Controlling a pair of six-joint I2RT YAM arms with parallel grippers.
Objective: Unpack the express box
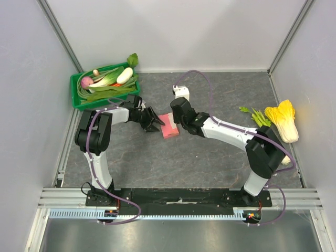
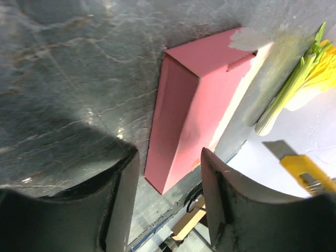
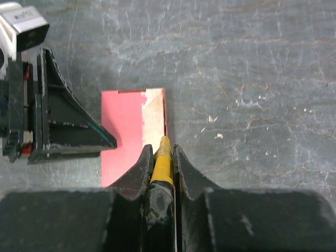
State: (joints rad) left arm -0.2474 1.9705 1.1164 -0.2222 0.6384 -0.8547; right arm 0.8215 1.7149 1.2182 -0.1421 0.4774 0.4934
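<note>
The express box (image 1: 169, 127) lies flat on the dark marbled table (image 1: 210, 157), near the middle of the overhead view, between the two grippers. The left gripper (image 1: 156, 123) reaches in from the left of the frame. Its wrist view shows the fingers (image 2: 126, 178) spread apart on either side of the box's near corner, so the jaws are released, with the pink cardboard between them and no clamp on it. The right gripper (image 1: 179, 118) comes in from the right of the frame, and its jaws are clenched on a yellow utility knife (image 3: 161, 163). In the right wrist view the knife points up the frame, and its tip is held in the air, clear of a pale strip (image 3: 154, 113) that runs along the box's right edge. The blade is not cutting into the strip. A green crate (image 1: 79, 102) of vegetables stands at the upper left of the overhead view. A yellow-leafed cabbage (image 1: 282, 119) and some green stalks (image 1: 257, 116) lie at the right, well apart from the box.
</note>
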